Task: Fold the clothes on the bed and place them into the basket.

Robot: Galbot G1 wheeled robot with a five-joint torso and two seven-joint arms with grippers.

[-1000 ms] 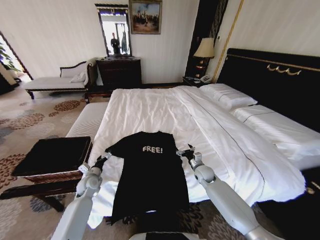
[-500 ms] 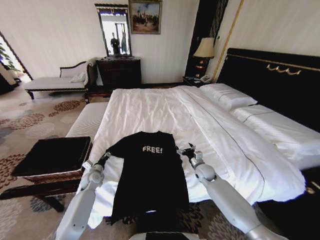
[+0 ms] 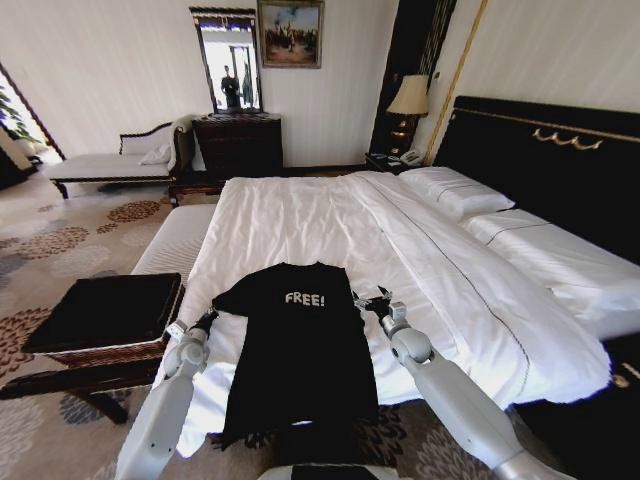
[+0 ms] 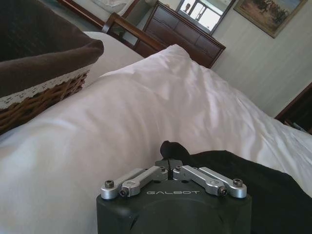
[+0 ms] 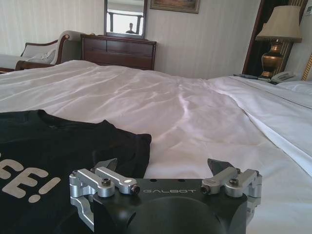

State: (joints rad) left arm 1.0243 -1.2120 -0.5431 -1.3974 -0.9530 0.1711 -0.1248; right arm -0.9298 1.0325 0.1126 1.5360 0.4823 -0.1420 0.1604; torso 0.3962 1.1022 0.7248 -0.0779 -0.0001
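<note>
The black short-sleeved T-shirt with white "FREE!" lettering [image 3: 300, 345] is lying spread flat, chest up, near the foot of the large bed with the white duvet [image 3: 330, 215], its hem hanging over the edge toward the robot. Only the right sleeve is folded in yet: the left sleeve is lying out to the side and the body is at full length.

The left gripper [image 3: 205, 319] is sitting at the shirt's left sleeve. In the left wrist view its fingers [image 4: 168, 163] are drawn together, and the dark sleeve edge is bunching right at their tips, so it is apparently pinching that sleeve, though the exact bite is hard to read. Off to the outer side of this claw, beyond the bed's edge, the low brown wicker basket with black fabric lining [image 4: 41, 95] is waiting, with nothing visible inside it.

The right gripper [image 5: 165, 168] is hovering just beside the right sleeve, released, its two fingers spread wide with white duvet between them; the sleeve's folded edge is lying just inward of its inner finger.

Judged from this, the task is barely starting: the right sleeve is folded in, the left is only being taken up, and the rest of the folding and the transfer to the basket are left to do.
</note>
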